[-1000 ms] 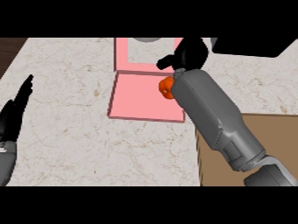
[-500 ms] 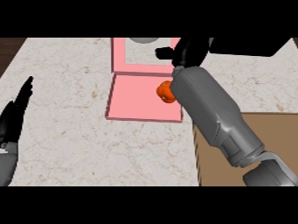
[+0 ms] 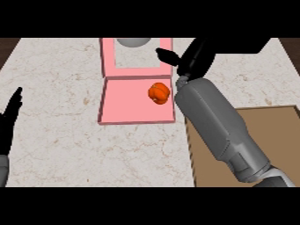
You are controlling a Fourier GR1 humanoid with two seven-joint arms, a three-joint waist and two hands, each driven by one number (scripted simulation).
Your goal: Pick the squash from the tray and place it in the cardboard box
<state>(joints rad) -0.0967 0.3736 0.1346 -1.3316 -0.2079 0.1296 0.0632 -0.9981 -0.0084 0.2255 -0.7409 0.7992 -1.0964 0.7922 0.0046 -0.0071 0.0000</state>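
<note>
Pale marbled bench [image 3: 67, 145], seen steeply from above. Pink cardboard box near the bench's middle, open: raised lid with a pale window at the far side, flat pink base at the near side. Grey rounded object [image 3: 134, 42] at the far edge of the lid; cannot tell what it is.

Squash [image 3: 159, 93], orange and lobed, lying in the box's base, toward its right side and far edge. Touching nothing but the box floor. Not gripped.

Right hand [image 3: 192, 61] out over the box's far right corner, beyond the squash and apart from it. Black, thumb [image 3: 167, 55] jutting leftward over the lid's right rim. Fingers mostly hidden behind the palm and against a dark area at the bench's far edge; cannot tell whether curled or straight. Nothing seen in the hand. Grey right forearm [image 3: 220, 127] running from lower right up along the box's right edge, just beside the squash, crossing the tray's far-left corner.

Tray at the right, brown, just beside the box.

Left hand [image 3: 3, 129] at the view's left edge, resting, fingers straight and pointing up, holding nothing, well apart from the box.
</note>
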